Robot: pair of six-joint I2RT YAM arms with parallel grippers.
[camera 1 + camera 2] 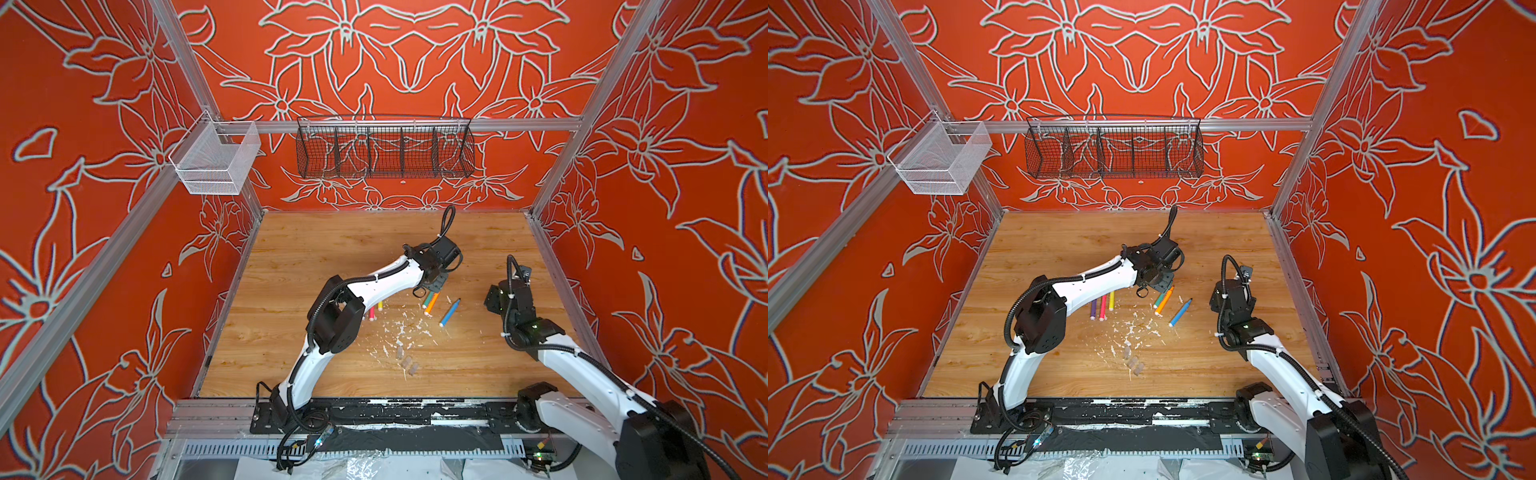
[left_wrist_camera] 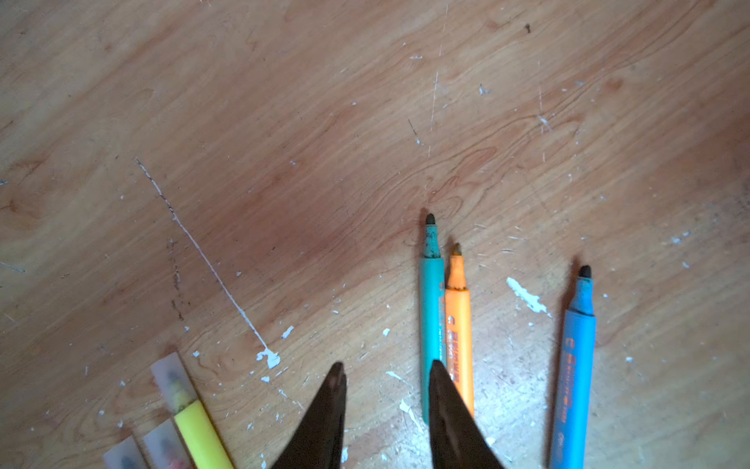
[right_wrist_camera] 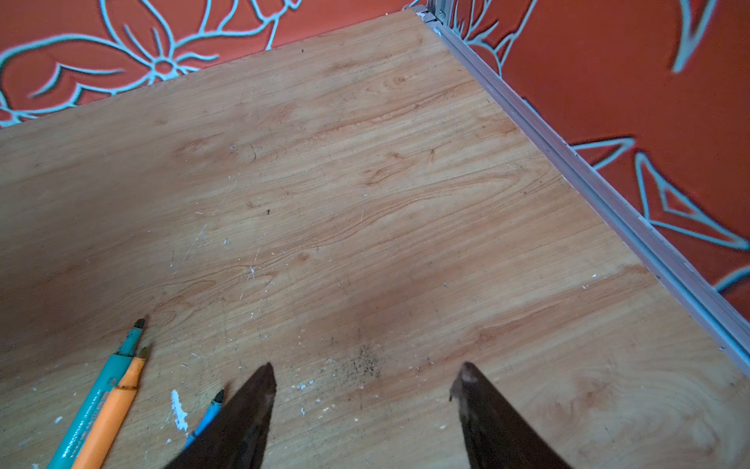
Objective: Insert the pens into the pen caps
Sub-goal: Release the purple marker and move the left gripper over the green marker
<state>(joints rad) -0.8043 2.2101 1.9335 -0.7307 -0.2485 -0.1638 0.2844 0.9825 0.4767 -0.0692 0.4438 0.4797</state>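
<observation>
Enclosed on three sides by red wall panels [image 1: 415,62] printed with pale outlined flowers. Framed with aluminium rails [image 1: 274,126] up the corners and across the back. Fitted at twelve o'clock, on the back rail, with a black wire basket [image 1: 384,149] split into compartments, and at ten o'clock, at the corner, with a white mesh basket [image 1: 216,166]. Floored with a wood-grain tabletop [image 1: 332,249], evenly lit, scratched, littered near the middle with white flecks [image 1: 401,330]. Edged at six o'clock by a black base plate [image 1: 395,411] blotched white, with crumpled clear plastic sheet [image 1: 353,467] beyond.

Right gripper [image 3: 367,369] jaws wide apart, wooden table [image 3: 365,182] at twelve o'clock. At nine o'clock: green pen [image 3: 101,390], orange pen [image 3: 113,410] touching, uncapped; blue pen [image 3: 207,416] half hidden behind finger.
</observation>
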